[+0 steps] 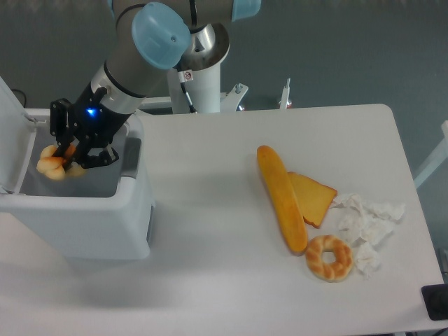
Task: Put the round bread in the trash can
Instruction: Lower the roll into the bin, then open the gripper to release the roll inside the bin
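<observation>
The round bread, a lumpy pale golden roll, hangs inside the open mouth of the white trash can, near its left wall. My gripper reaches down into the can and is shut on the roll, its dark fingers pressed against the roll's right side. The can's lid stands raised at the far left. Part of the bread is hidden behind the fingers.
On the white table to the right lie a long baguette, a toast slice, a ring-shaped bread and crumpled white paper. The arm's base post stands at the table's back edge.
</observation>
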You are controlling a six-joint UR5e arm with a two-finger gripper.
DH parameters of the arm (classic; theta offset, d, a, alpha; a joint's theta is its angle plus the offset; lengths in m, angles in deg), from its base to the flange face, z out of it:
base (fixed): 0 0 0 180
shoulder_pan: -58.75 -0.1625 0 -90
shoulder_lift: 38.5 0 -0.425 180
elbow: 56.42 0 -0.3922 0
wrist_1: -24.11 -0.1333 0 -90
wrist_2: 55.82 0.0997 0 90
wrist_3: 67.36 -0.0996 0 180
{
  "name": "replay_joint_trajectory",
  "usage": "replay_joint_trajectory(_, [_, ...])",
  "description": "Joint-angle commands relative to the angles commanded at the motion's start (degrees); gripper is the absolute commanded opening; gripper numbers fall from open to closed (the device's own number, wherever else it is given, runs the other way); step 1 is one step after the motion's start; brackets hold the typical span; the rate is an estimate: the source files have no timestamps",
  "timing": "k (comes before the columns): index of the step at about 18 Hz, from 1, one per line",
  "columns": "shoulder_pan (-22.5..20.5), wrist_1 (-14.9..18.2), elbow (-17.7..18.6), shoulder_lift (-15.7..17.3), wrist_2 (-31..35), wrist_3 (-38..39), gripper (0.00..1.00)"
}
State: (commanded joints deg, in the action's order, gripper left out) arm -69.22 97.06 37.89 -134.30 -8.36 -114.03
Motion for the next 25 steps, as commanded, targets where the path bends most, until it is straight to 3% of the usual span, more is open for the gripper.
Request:
replay_joint_trajectory(8, [0.0,0.0,0.0,0.0,0.0,-0.1,0.36])
replay_joint_trajectory(14, [0.0,0.0,0.0,0.0,0.0,-0.6,0.47])
replay_joint_trajectory(25, [0.0,-0.4,0.0,0.1,0.0,-1.1,0.57])
